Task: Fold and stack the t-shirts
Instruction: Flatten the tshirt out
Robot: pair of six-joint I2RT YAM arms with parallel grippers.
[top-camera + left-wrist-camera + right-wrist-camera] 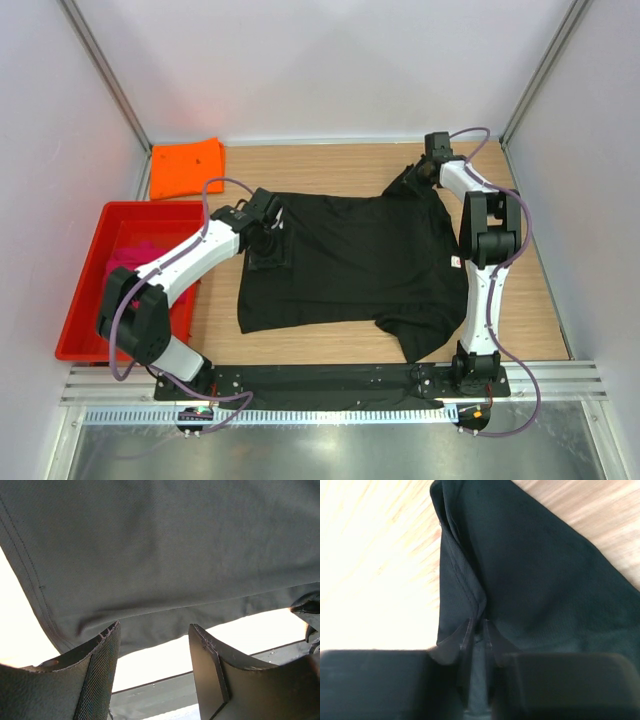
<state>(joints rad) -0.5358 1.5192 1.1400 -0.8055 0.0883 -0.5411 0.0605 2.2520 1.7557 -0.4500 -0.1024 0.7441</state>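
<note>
The black shirt [350, 260] lies spread, mostly flat, on the table [540, 290], its sleeves rumpled; the right gripper [476, 625] is clamped on its far-right sleeve edge; the left gripper [154, 630], fingers apart, hangs over its left hem; the orange shirt [187, 167] lies folded far-left; the pink shirt [130, 255] sits in the tray [75, 300].

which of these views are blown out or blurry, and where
Top external: even light, sharp, though the black shirt swallows fold detail. Left wrist: the table below the hem is blown to white, the near fingers soft. Right wrist: table at left overexposed, grain blurred; the cloth is readable.
</note>
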